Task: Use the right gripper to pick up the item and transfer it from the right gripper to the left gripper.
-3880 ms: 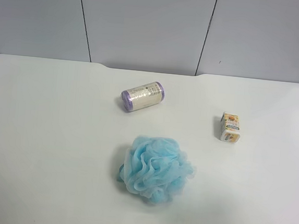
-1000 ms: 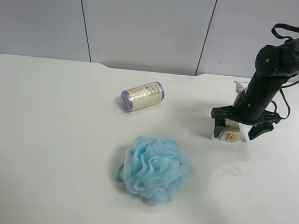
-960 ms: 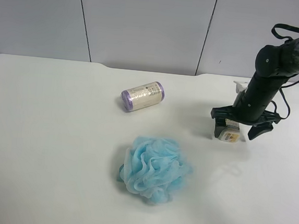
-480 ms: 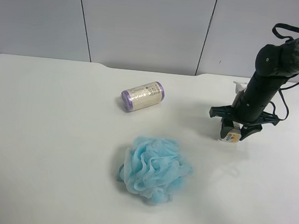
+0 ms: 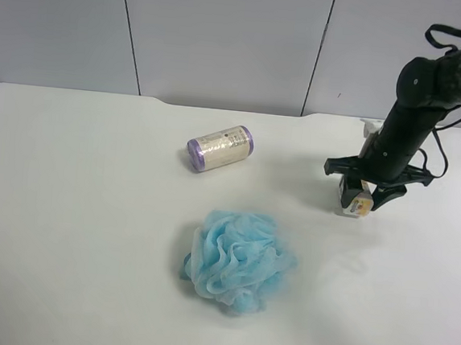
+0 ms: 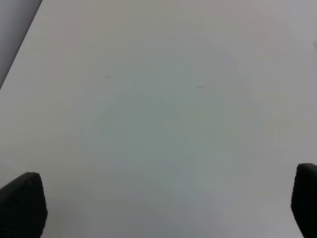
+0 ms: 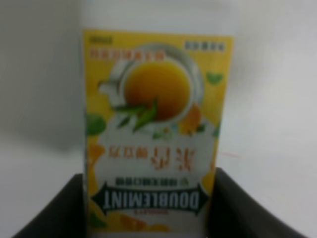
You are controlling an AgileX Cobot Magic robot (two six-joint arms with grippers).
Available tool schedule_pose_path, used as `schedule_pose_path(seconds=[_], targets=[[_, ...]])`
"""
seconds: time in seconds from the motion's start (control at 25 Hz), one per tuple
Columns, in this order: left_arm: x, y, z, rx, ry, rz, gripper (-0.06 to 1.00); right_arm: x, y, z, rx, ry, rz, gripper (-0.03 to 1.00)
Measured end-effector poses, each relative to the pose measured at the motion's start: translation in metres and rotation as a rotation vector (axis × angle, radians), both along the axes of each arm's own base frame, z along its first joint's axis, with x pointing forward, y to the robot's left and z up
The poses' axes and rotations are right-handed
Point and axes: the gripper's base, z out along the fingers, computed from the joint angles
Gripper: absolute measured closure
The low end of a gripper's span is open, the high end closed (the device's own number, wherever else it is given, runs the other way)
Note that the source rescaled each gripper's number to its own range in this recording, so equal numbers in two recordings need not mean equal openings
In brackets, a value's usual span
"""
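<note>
Only the right wrist view shows the Doublemint label on the item (image 7: 153,139), clamped in the right gripper (image 5: 363,198) near the table (image 5: 66,206)'s right edge, well apart from the sponge (image 5: 239,258) and the cylinder (image 5: 220,147), while the left gripper (image 6: 163,203) gapes wide.

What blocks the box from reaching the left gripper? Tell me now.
Nothing visible. The right gripper is shut on the box. The left gripper stands open over the table, outside the high view, so its path cannot be traced; the sponge and cylinder lie low.

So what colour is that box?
The box is yellow and white with an orange picture; clearest in right wrist view.
</note>
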Motion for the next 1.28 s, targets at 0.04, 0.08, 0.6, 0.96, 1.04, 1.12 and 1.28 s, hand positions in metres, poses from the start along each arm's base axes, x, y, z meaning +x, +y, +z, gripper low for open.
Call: schedule_pose_path(seconds=[0.04,0.08,0.6,0.96,1.04,1.12,1.28], targets=[[0.000,0.000,0.000,0.000,0.000,0.000,-0.06,0.002,0.000,0.008,0.001,-0.008,0.017,0.96],[0.000,0.000,0.000,0.000,0.000,0.000,-0.06,0.003,0.000,0.018,0.001,-0.013,0.029,0.96],[0.000,0.000,0.000,0.000,0.000,0.000,-0.06,-0.001,0.001,0.073,0.021,-0.114,0.092,0.97],[0.000,0.000,0.000,0.000,0.000,0.000,-0.06,-0.008,0.039,0.073,0.019,-0.117,0.273,0.97],[0.000,0.000,0.000,0.000,0.000,0.000,-0.06,-0.011,0.051,0.073,0.019,-0.119,0.324,0.97],[0.000,0.000,0.000,0.000,0.000,0.000,-0.06,-0.015,0.064,0.073,0.020,-0.119,0.376,0.97],[0.000,0.000,0.000,0.000,0.000,0.000,-0.06,-0.024,0.091,0.073,0.024,-0.132,0.481,0.97]])
